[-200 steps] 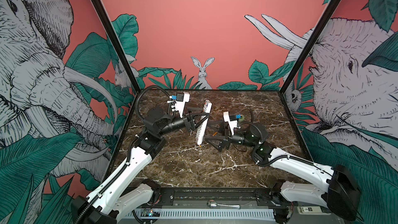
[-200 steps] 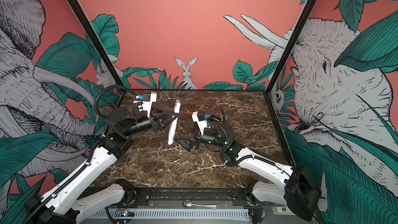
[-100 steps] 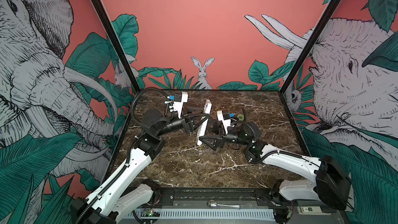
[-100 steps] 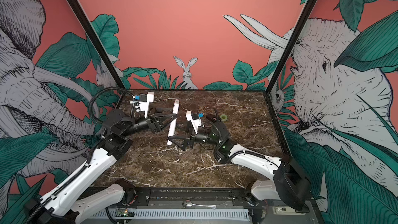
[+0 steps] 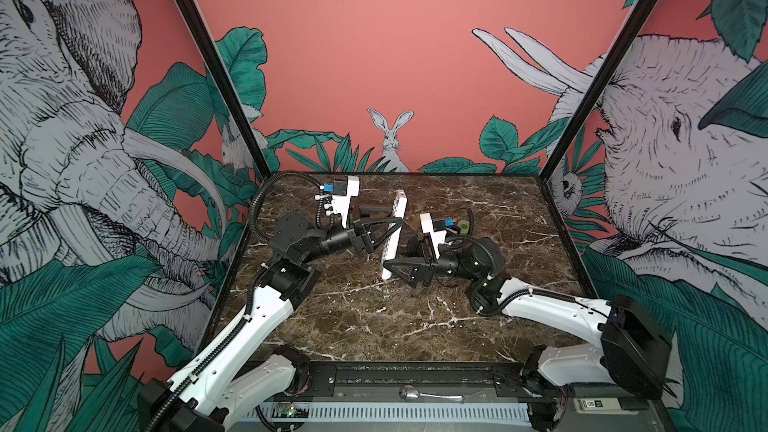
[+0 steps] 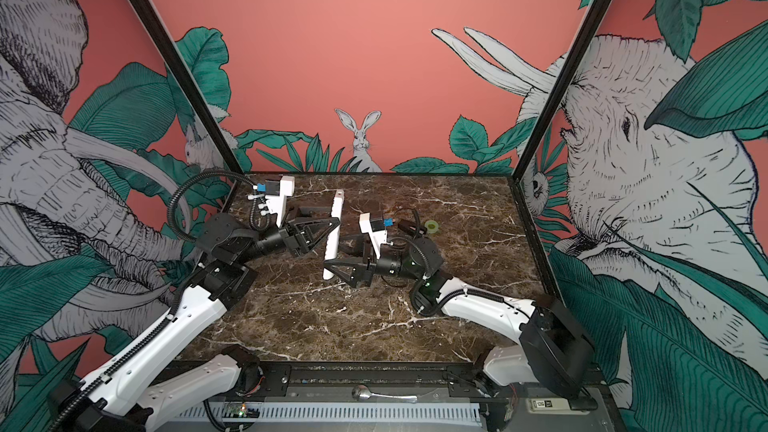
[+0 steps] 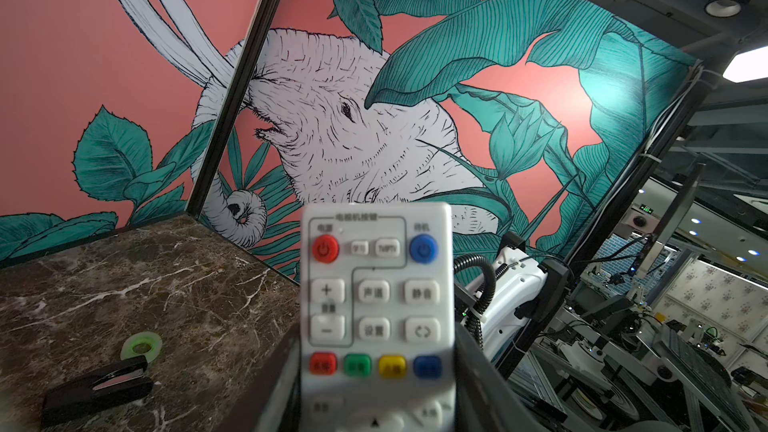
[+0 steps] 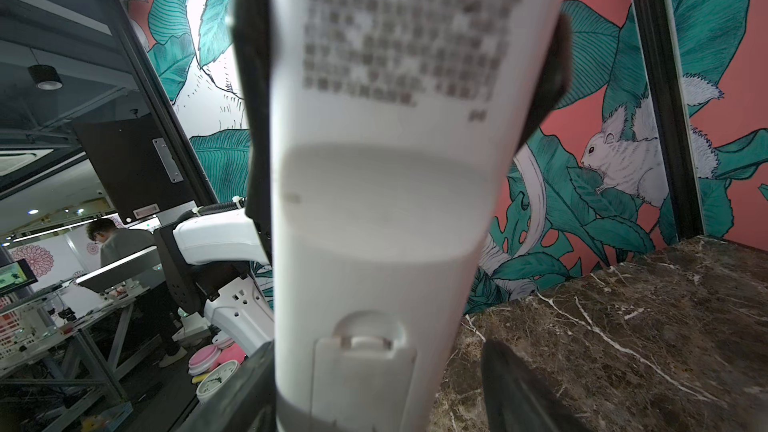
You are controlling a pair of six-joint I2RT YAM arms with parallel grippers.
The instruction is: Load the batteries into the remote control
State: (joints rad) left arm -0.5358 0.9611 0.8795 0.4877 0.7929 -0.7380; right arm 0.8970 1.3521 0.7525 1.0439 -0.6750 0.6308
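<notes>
Working over the marble table (image 5: 374,326), I am counting the hard surface as the first hazard: anything I let slip here is going to bounce or roll. My left gripper (image 5: 397,225) is clamping the remote control (image 5: 400,206) across its long edges about halfway along. It is holding the remote steeply tilted at the middle of the table, with the button face toward my left wrist camera, the far end up and the near end lower but well clear of the marble.

My right gripper (image 5: 390,263) is straddling that near end from the right. Its jaws are standing apart, one finger close against the casing and the other showing a gap. If I squeeze there while the left is clamped, the two grips are going to fight, and the slim body may twist or pivot out of the left jaws.

The battery cover (image 8: 361,367) is sitting shut between my right fingers, its latch visible. Pinching its sides would be pressing it tighter rather than sliding it off.

A black stapler (image 7: 95,388) and a green tape ring (image 7: 141,344) are lying toward the far right, just behind my right wrist, where a swing of the arm could knock them.

An orange battery is partly showing past the remote's near end in the top left view, so I am not risking opening a compartment with nothing located to load.
</notes>
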